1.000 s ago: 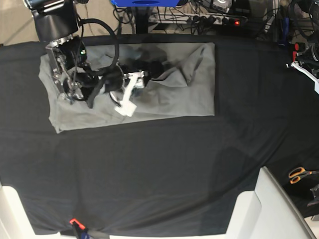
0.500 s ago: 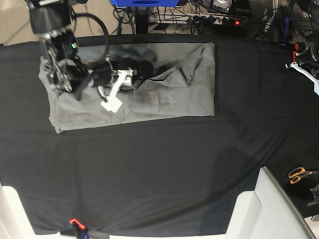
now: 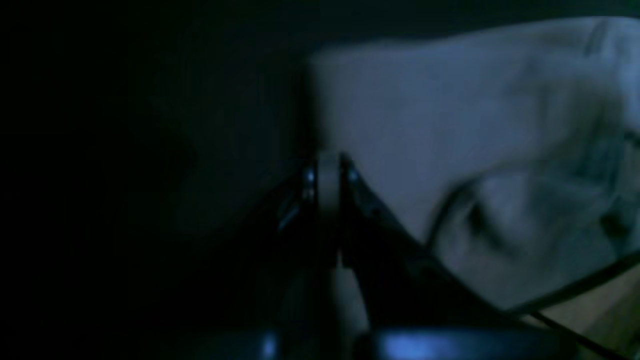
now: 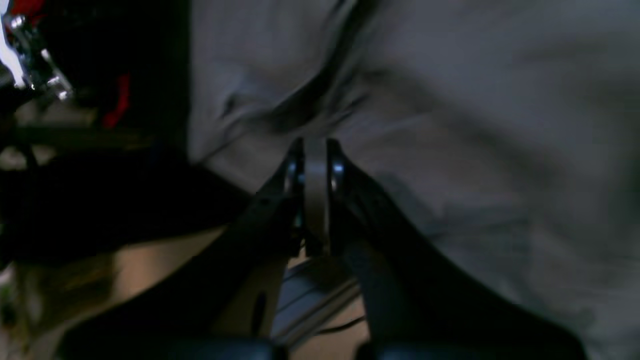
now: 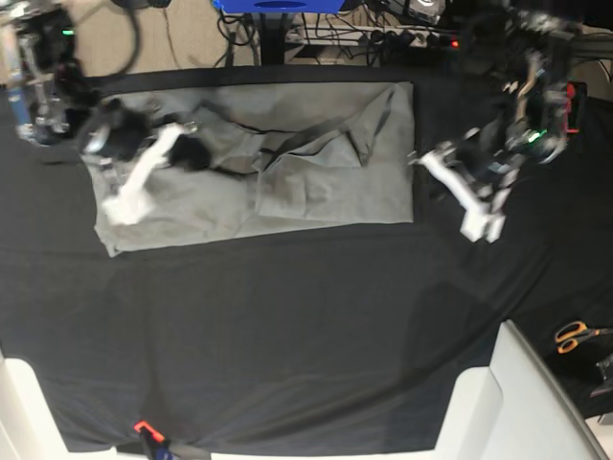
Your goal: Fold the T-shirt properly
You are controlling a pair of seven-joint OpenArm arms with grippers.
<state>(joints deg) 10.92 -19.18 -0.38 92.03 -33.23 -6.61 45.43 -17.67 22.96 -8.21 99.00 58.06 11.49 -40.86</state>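
Observation:
The grey T-shirt (image 5: pixel 316 182) lies as a wide rectangle at the back of the black table cloth (image 5: pixel 287 335), with wrinkles and a folded flap near its middle. My right gripper (image 5: pixel 123 206) hovers over the shirt's left part. In the right wrist view that gripper (image 4: pixel 316 150) is shut, pads together, with the T-shirt (image 4: pixel 475 125) behind it and no cloth seen pinched. My left gripper (image 5: pixel 479 228) hangs over the cloth just right of the shirt's right edge. In the dark left wrist view the gripper (image 3: pixel 327 162) is shut, and the T-shirt (image 3: pixel 450 125) lies to its right.
Orange-handled scissors (image 5: pixel 577 335) lie at the right edge. A white box (image 5: pixel 517 402) stands at the front right, and another white corner (image 5: pixel 19 402) at the front left. An orange clip (image 5: pixel 142 426) sits on the front edge. Cables and a power strip (image 5: pixel 402 38) run behind the table.
My right gripper has moved left across the shirt and gone from open to shut. My left arm has come into view at the right, beside the shirt's right edge.

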